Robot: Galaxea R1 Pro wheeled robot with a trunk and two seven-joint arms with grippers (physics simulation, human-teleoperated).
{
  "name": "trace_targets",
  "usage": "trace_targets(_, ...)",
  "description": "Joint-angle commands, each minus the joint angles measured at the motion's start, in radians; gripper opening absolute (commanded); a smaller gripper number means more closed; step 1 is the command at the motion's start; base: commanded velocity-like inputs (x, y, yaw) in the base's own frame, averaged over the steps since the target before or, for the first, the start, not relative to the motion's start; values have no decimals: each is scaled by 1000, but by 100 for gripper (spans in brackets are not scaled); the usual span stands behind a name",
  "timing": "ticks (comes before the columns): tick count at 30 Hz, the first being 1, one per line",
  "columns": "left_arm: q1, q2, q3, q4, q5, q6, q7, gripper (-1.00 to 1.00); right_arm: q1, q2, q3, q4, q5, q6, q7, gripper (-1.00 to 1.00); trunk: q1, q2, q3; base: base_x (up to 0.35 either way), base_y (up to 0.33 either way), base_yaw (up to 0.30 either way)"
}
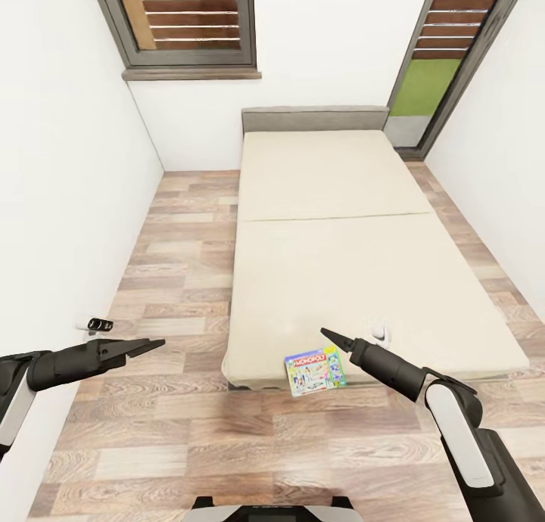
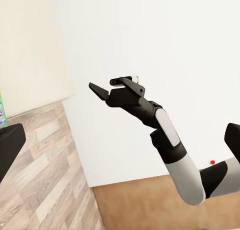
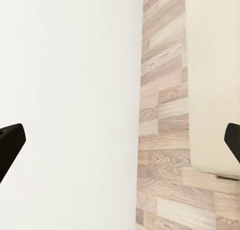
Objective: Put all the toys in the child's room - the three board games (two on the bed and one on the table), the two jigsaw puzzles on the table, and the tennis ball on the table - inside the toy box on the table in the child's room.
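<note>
A green-and-white Monopoly board game (image 1: 315,371) lies flat at the foot edge of the cream bed (image 1: 333,280), partly overhanging it. My right gripper (image 1: 333,337) hovers open just above and to the right of that box, holding nothing; it is also seen in the left wrist view (image 2: 110,86). My left gripper (image 1: 145,347) is open and empty over the wood floor to the left of the bed, pointing toward it. The table, toy box, jigsaw puzzles and tennis ball are out of view.
White walls close in on both sides. A small black camera on my left arm's wrist shows against the left wall. A strip of wood-plank floor (image 1: 182,280) runs between that wall and the bed. A shuttered window (image 1: 188,23) is at the far end.
</note>
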Motion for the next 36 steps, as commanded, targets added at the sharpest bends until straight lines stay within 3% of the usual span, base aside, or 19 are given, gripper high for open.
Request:
trace_targets(1, 0, 0, 0, 0, 0, 11, -3, 100, -1, 0, -1, 0, -1, 6, 2, 100, 1, -2, 0, 0, 0, 0)
trace_targets(36, 0, 0, 0, 1, 0, 10, -3, 100, -1, 0, -1, 4, 0, 6, 2, 100, 1, -2, 58, 0, 0, 0)
